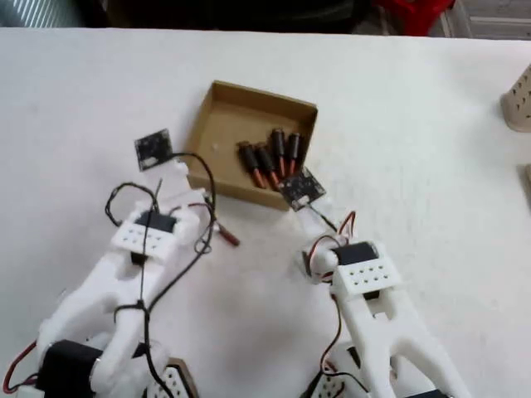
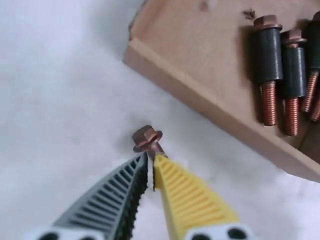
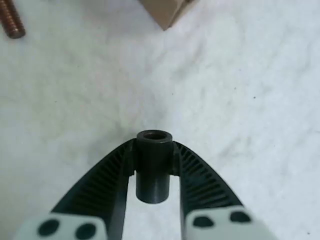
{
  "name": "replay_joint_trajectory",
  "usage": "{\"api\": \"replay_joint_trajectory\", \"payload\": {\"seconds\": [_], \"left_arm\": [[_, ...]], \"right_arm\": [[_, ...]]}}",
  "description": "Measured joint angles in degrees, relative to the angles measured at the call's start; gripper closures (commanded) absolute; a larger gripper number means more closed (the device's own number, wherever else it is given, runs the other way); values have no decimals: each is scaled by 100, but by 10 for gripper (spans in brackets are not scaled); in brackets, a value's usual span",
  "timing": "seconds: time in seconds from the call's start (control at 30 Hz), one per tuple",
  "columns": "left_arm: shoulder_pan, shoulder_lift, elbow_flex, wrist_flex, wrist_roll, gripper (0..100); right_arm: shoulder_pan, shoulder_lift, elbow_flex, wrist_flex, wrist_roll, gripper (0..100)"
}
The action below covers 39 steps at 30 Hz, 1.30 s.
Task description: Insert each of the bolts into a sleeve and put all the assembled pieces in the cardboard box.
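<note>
Bolt, likely stiff and slick, is pinched by its shank in my closed left gripper, head just past the tips. My right gripper clamps the light, rigid sleeve mid-body, bore facing outward; the cardboard box lies just ahead.

A white table is seen, and a shallow open cardboard box is set directly on it, near the middle. Well to the right of the box, at the table's edge, a beige perforated block is stood.
</note>
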Motion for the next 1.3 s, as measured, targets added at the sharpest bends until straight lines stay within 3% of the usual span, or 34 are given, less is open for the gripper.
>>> {"api": "replay_joint_trajectory", "payload": {"seconds": [0.1, 0.17, 0.37, 0.77, 0.93, 1.0, 1.3], "left_arm": [[0, -141, 0, 237, 352, 723], [0, -149, 0, 299, 527, 704], [0, 220, -79, 343, 747, 778], [9, 2066, -1380, 738, 782, 797], [9, 2092, -1398, 747, 782, 991], [18, 2101, -1451, 747, 782, 953], [-9, 2101, -1459, 738, 554, 976]], "right_arm": [[9, 0, 0, 0, 0, 981], [0, 0, 0, 0, 0, 981], [0, 0, 0, 0, 0, 981], [0, 0, 0, 0, 0, 981], [0, 0, 0, 0, 0, 981], [0, 0, 0, 0, 0, 981], [0, 0, 0, 0, 0, 981]]}}
